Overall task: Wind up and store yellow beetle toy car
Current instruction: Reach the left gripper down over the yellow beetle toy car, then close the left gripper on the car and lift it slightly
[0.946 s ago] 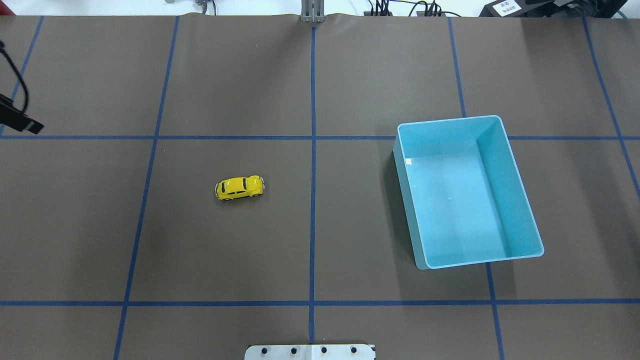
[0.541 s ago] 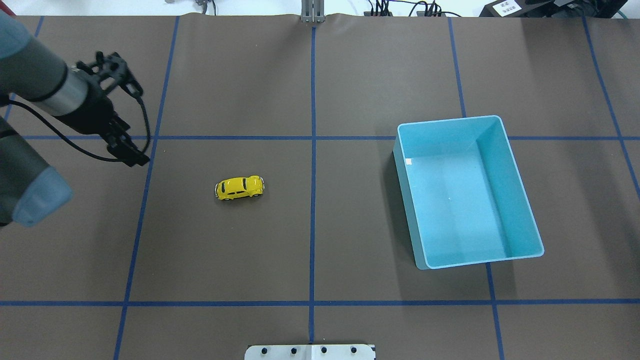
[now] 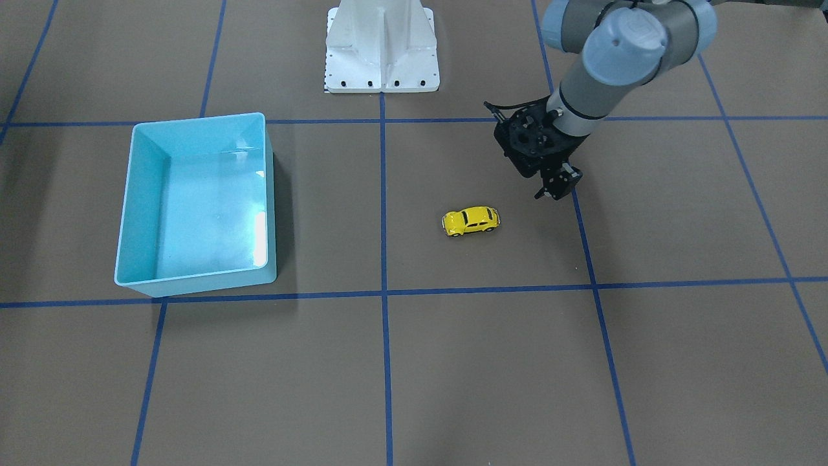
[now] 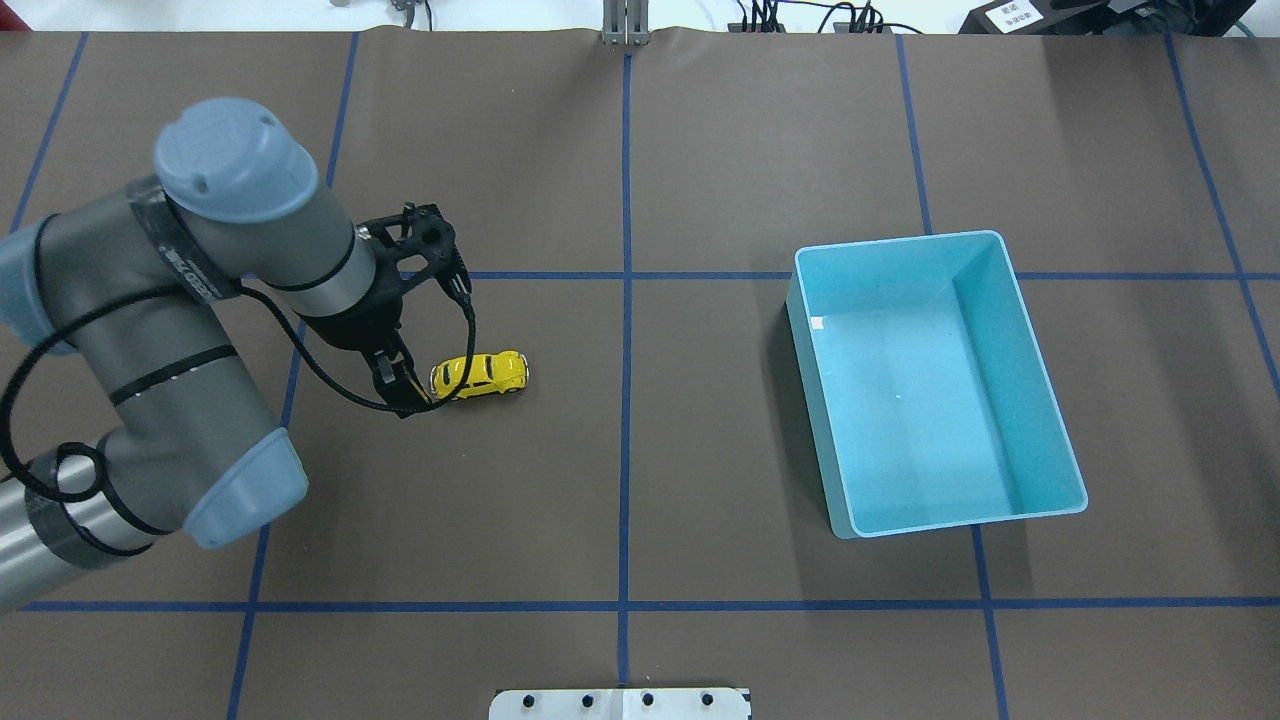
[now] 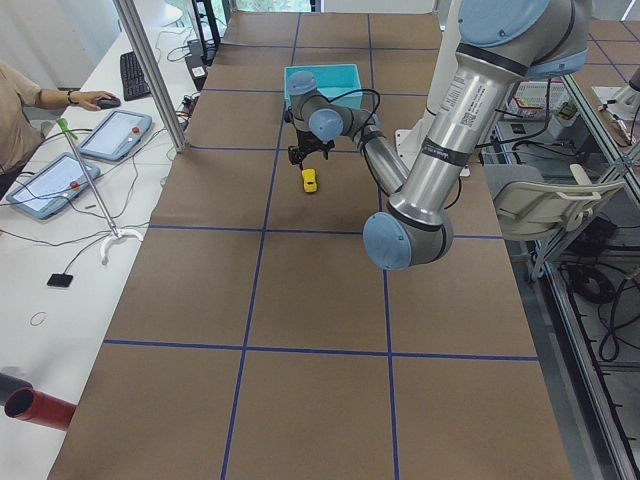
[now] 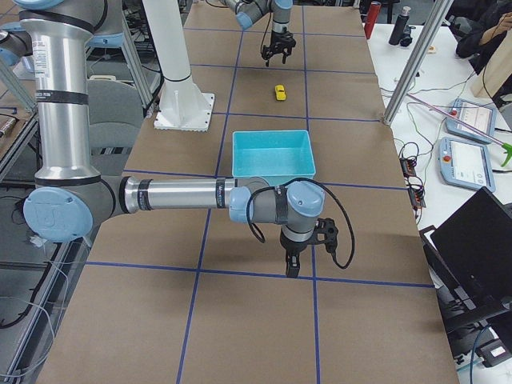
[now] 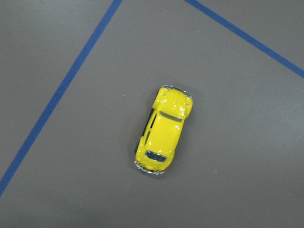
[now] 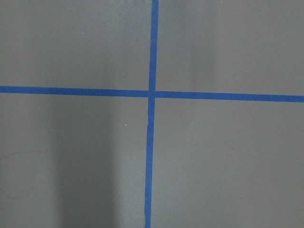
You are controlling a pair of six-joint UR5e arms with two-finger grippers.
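The yellow beetle toy car point(image 4: 480, 374) stands on its wheels on the brown table, left of the middle; it also shows in the front view point(image 3: 471, 221) and fills the middle of the left wrist view point(image 7: 164, 130). My left gripper point(image 4: 445, 262) hovers above the table just behind and to the left of the car, fingers spread open, empty and not touching it. The light blue bin point(image 4: 900, 240) sits empty on the right. My right gripper point(image 6: 300, 248) shows only in the exterior right view, low over the table beyond the bin; I cannot tell whether it is open or shut.
Blue tape lines grid the brown table. The white robot base point(image 3: 381, 45) stands at the table's near edge. A metal pole point(image 5: 150, 75) and a side desk with tablets and an operator point(image 5: 30, 95) lie past the far edge.
My left arm has swept in from the table's left edge to just beside the car. The car and the bin have not moved.
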